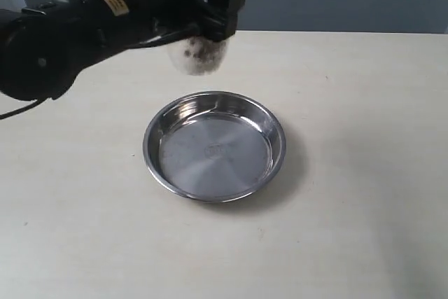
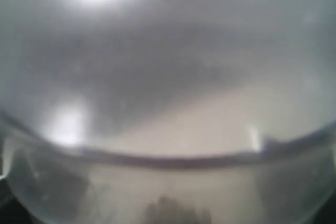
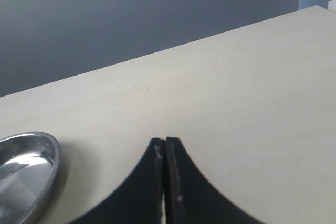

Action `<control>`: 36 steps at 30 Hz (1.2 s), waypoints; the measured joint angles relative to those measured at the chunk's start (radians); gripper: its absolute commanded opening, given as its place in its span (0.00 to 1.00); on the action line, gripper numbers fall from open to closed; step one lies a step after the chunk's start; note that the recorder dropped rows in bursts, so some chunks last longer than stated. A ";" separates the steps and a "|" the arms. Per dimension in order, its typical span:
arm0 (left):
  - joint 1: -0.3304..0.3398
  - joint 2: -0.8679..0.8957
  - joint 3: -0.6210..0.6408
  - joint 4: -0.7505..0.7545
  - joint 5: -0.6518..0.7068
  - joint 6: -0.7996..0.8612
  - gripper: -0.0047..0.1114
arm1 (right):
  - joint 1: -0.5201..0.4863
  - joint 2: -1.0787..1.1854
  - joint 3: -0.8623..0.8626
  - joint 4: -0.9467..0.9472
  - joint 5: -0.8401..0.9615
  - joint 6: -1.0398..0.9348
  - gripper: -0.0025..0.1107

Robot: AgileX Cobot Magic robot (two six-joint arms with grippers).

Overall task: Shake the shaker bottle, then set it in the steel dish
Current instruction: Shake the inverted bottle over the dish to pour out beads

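Exterior view: black left arm reaches in from the left edge. Left gripper (image 1: 210, 20) is clamped around the middle of the clear frosted plastic shaker bottle (image 1: 198, 57). Bottle is held in the air, clear of the pale beige tabletop (image 1: 364, 103), just beyond the far rim of the dish. Brown and whitish beads sit in its lower end, which looks blurred; its top is cut off by the frame. Round shallow shiny steel dish (image 1: 210, 166) lies flat at table centre with nothing in it.

Left wrist view: frosted bottle wall (image 2: 168, 103) fills the frame, out of focus. A dark clump of beads shows at one edge. Fingers are just visible in the bottom corners.

Right wrist view: right gripper (image 3: 165, 182) has its black fingertips pressed together, nothing between them, low over the table. Dish rim (image 3: 50, 163) shows at the side, near but apart. Grey wall (image 3: 131, 14) behind.
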State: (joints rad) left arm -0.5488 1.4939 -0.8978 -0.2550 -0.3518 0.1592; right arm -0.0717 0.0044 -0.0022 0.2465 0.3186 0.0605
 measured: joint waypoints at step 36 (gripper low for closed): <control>-0.024 0.226 0.067 0.118 0.005 -0.184 0.04 | 0.000 0.000 0.000 0.000 0.000 0.000 0.02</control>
State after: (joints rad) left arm -0.5733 1.7203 -0.8305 -0.1367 -0.3468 -0.0245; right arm -0.0717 0.0044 -0.0022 0.2465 0.3186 0.0605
